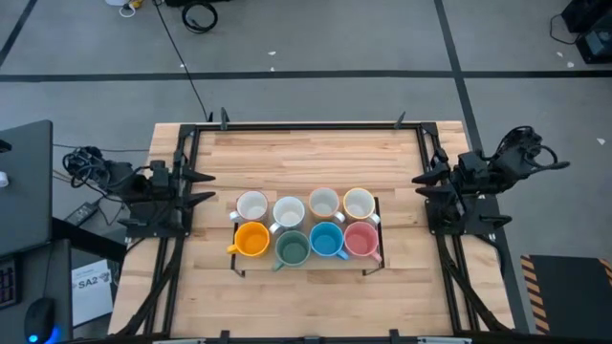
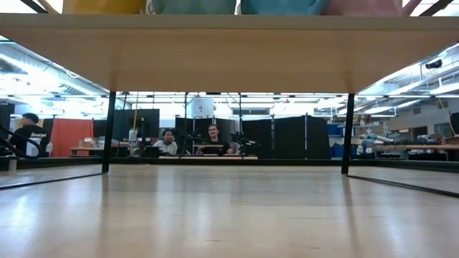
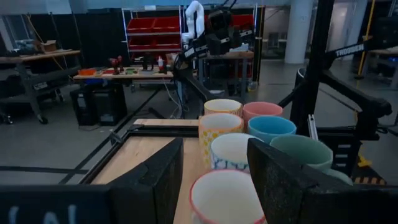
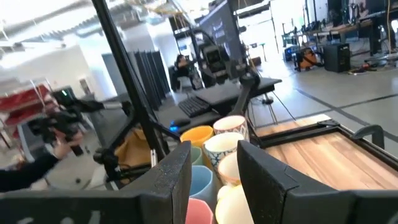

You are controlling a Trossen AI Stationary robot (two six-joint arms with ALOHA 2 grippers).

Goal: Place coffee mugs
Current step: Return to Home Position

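Eight coffee mugs stand upright in two rows on a raised wooden shelf (image 2: 229,50) with black legs, at the middle of the table. The far row holds several white and cream mugs (image 1: 289,210). The near row holds an orange mug (image 1: 251,239), a dark green mug (image 1: 292,249), a blue mug (image 1: 326,240) and a pink mug (image 1: 360,239). My left gripper (image 1: 199,187) waits open at the table's left edge, pointing level toward the mugs (image 3: 227,149). My right gripper (image 1: 423,186) waits open at the right edge, facing the mugs (image 4: 224,146). Neither touches anything.
A black metal frame (image 1: 306,127) runs along the table's edges, with the arm mounts on both sides. Bare wood lies far of the shelf and beneath it (image 2: 229,215). People sit at desks (image 2: 190,143) in the room beyond the table.
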